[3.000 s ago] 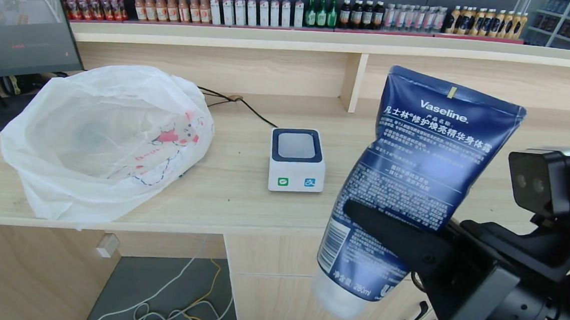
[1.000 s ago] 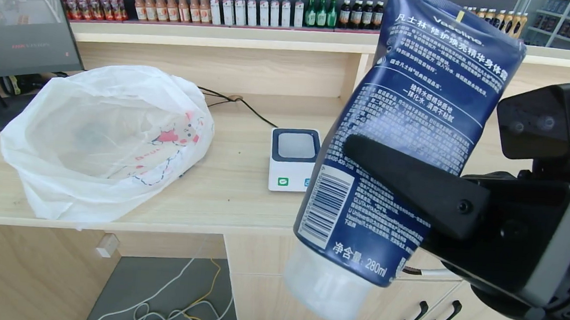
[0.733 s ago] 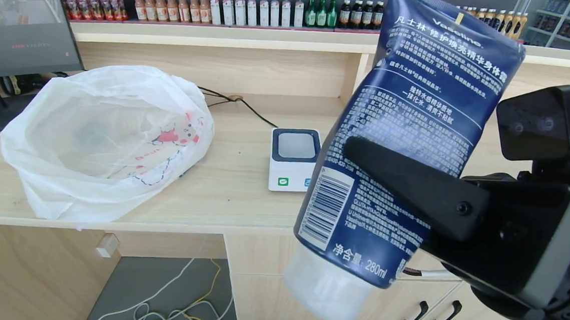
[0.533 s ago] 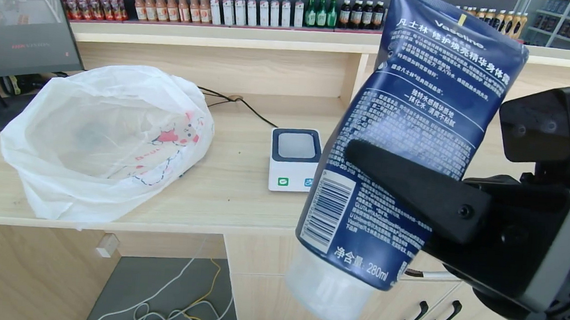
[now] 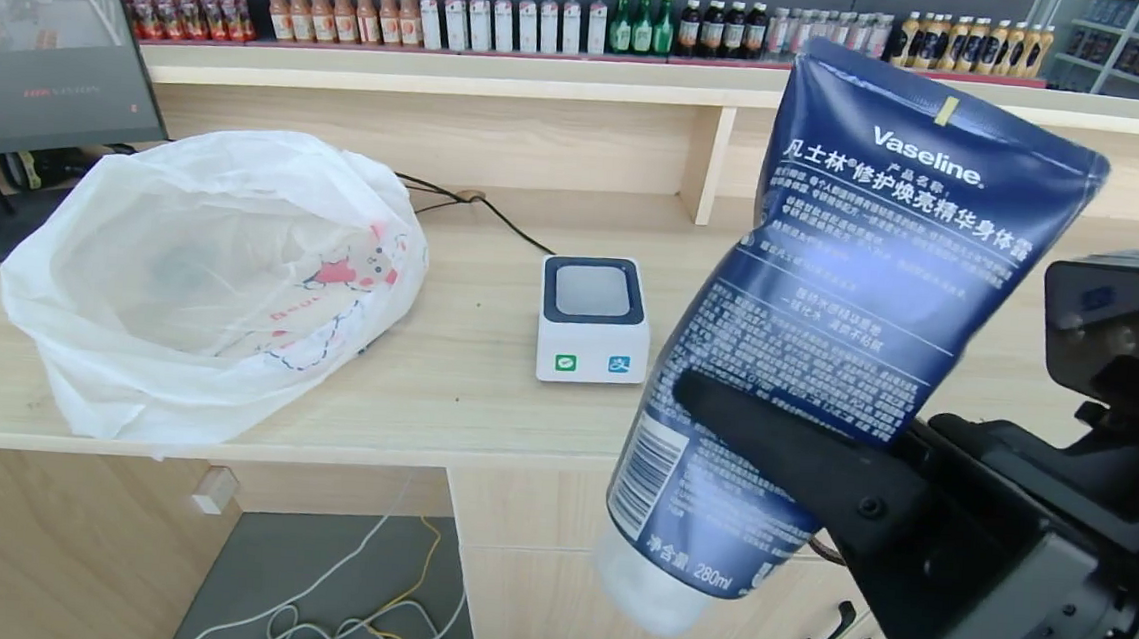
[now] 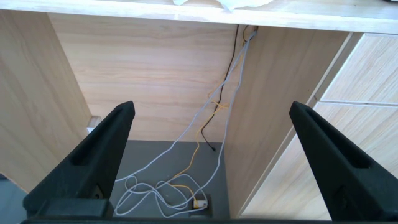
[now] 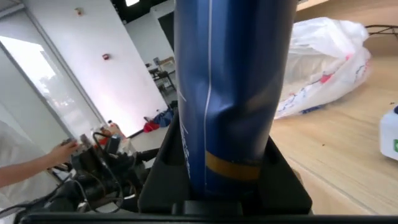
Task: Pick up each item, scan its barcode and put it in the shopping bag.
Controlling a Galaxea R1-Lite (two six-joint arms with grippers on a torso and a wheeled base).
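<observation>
My right gripper [image 5: 723, 420] is shut on a dark blue lotion tube [image 5: 830, 318], held in the air in front of the counter's front edge, right of the scanner. The tube stands cap down and tilted, its printed back and barcode facing me. The right wrist view has the lotion tube [image 7: 233, 87] clamped between the two fingers. The white scanner box [image 5: 594, 318] sits on the wooden counter [image 5: 464, 392]. The white plastic shopping bag [image 5: 211, 279] lies open on the counter's left. My left gripper [image 6: 211, 162] hangs open below the counter, with nothing between its fingers.
A dark monitor [image 5: 43, 42] stands at the counter's back left. A black cable [image 5: 477, 208] runs from the scanner to the back. A raised shelf with a divider [image 5: 709, 164] borders the counter behind. Loose wires [image 6: 186, 168] lie on the floor under the counter.
The right gripper has raised the tube and moved it slightly sideways; the tube does not overlap the scanner. The bag and scanner have not moved.
</observation>
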